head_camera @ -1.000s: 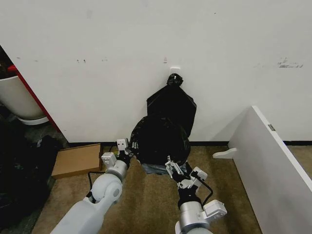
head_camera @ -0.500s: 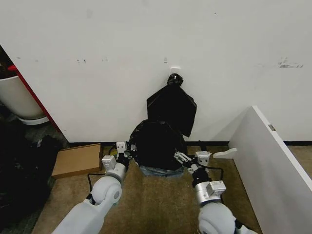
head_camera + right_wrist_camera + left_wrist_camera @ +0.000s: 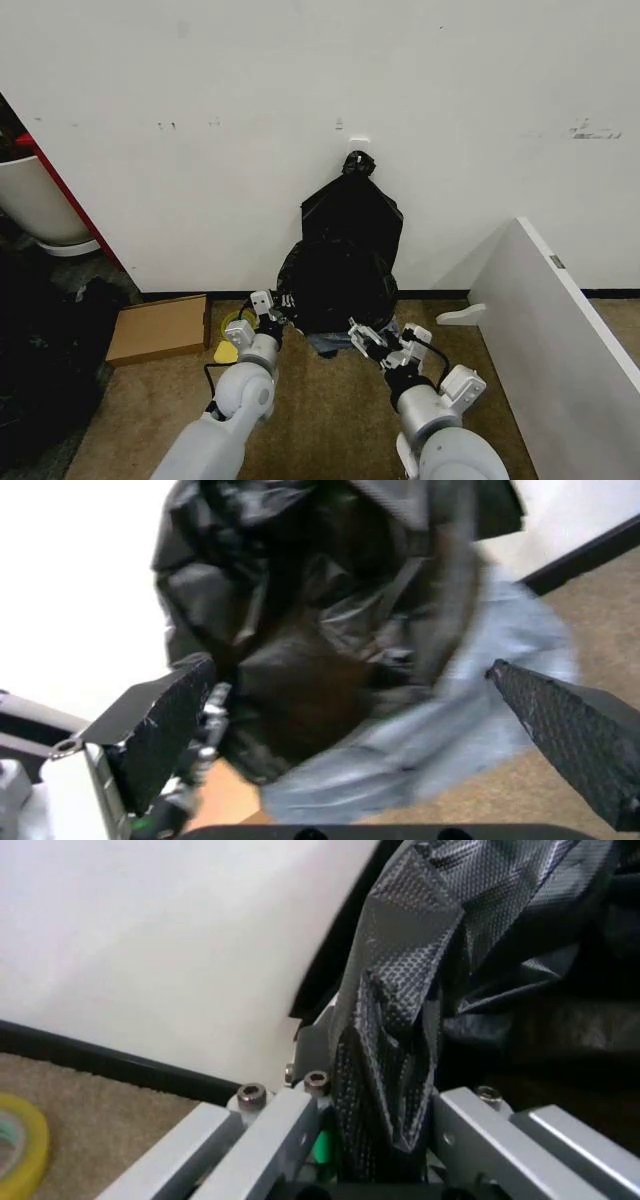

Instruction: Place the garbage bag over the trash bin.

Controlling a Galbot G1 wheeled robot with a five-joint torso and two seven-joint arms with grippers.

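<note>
Left gripper [image 3: 385, 1155] is clamped on the garbage bag [image 3: 335, 280]; right gripper [image 3: 370, 727] gapes empty. Keep tension, pull hem evenly down the trash bin [image 3: 440, 742].

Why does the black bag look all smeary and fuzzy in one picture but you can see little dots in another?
In the right wrist view the thin, crinkly black plastic garbage bag and the pale blue patch under it are smeared by blur, between the right gripper's open fingers. In the left wrist view the left gripper clamps the bag close up, so the dotted plastic looks crisp. In the head view the light is even.
</note>
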